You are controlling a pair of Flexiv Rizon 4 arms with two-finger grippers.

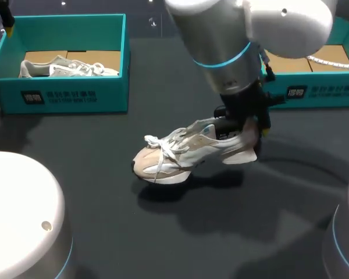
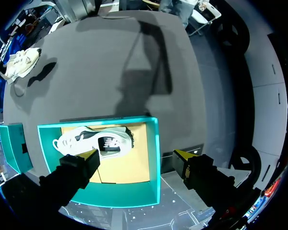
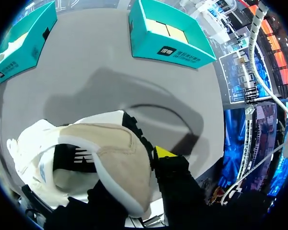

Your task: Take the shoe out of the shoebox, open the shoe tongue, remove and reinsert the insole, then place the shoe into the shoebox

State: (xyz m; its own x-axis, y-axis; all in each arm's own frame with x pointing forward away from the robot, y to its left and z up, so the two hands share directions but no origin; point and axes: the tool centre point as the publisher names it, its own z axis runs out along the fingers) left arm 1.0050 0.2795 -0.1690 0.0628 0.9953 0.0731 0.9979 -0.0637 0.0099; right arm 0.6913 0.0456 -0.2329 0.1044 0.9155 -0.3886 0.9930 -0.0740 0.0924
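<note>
Right claw [image 1: 248, 129] clamped on the shoe [image 1: 186, 152] heel, we note; left claw [image 2: 137, 156] spread apart over the shoebox [image 2: 154, 163].

right gripper [image 1: 247, 122]: head view, one yellow tip beside the heel of the shoe [image 1: 186, 152]; wrist view, one yellow tip [image 3: 165, 153] outside the heel, the other finger hidden by the shoe.
shoe toe: out of sight in the right wrist view, behind the shoe's own upper.
right box [image 1: 320, 90]: partly covered by the right arm [image 1: 221, 40], cut off at the head view's edge.
left gripper [image 2: 136, 155]: head view, only one tip at the corner.
boxed shoe [image 2: 93, 141]: partly under a left finger; right wrist view, a white sliver.
</note>
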